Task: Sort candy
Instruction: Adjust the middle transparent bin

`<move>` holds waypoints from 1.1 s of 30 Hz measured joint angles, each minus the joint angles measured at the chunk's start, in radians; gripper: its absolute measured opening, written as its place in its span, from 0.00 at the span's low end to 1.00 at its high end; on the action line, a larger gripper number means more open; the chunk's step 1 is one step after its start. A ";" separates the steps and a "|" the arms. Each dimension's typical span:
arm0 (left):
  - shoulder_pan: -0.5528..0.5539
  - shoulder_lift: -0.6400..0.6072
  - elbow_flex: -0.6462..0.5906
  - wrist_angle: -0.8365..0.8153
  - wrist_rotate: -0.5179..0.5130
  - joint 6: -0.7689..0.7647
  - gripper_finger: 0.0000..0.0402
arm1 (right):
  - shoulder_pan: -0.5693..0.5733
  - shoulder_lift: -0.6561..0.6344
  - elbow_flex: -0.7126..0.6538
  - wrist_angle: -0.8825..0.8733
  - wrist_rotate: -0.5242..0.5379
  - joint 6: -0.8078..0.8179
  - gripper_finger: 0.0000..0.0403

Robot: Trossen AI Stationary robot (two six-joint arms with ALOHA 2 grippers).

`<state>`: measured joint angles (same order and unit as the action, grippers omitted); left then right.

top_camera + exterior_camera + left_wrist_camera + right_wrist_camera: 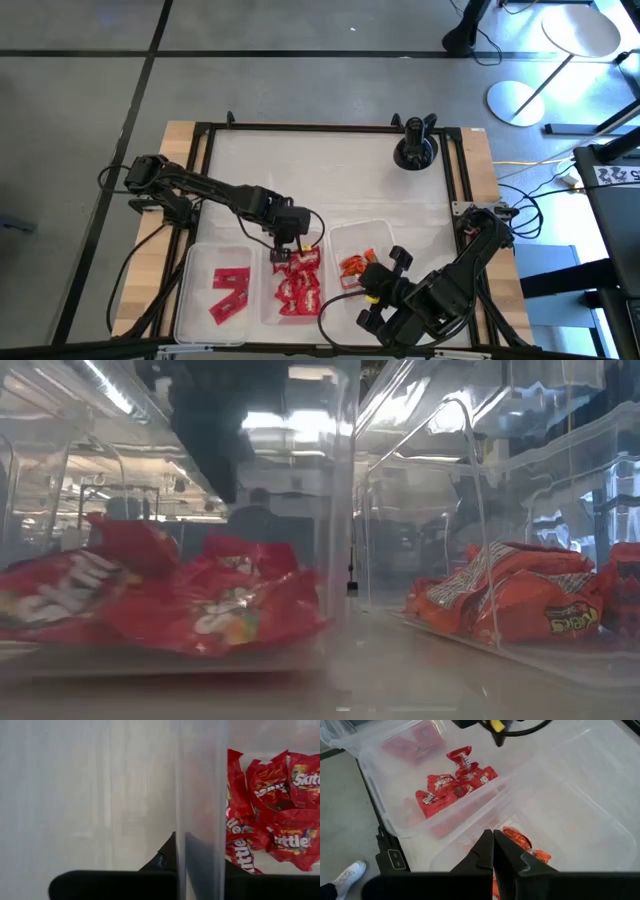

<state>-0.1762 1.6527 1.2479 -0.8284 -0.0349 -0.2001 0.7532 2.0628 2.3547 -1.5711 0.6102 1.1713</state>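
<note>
Left gripper (281, 255), fingers closed, grips the clear middle bin's (268, 300) far edge.
Small red packets (298, 285), flat red bars (230, 293) and orange pieces (354, 265) lie binned; the white worktop (320, 175) shows no loose candy, so sorting looks nearly finished.

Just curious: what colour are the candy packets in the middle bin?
Red packets with white lettering, clearest in the left wrist view.

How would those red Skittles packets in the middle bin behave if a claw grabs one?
The Skittles packets look crinkled and glossy, so probably floppy and a bit slippery. They seem small and thin, likely light. Heaped and overlapping in the middle bin, a grabbed one may drag neighbours along.
</note>
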 joint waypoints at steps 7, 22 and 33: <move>-0.085 0.000 0.011 -0.010 0.041 -0.030 0.00 | 0.000 -0.001 0.000 0.000 0.000 0.000 0.01; -0.146 0.000 0.011 0.003 0.006 -0.081 0.03 | -0.001 -0.001 0.000 0.000 0.000 0.000 0.01; -0.127 -0.001 0.016 0.008 0.005 -0.112 0.37 | -0.001 -0.001 0.000 0.000 0.002 -0.022 0.01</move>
<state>-0.3030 1.6520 1.2642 -0.8208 -0.0303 -0.3119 0.7525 2.0621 2.3547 -1.5711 0.6118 1.1489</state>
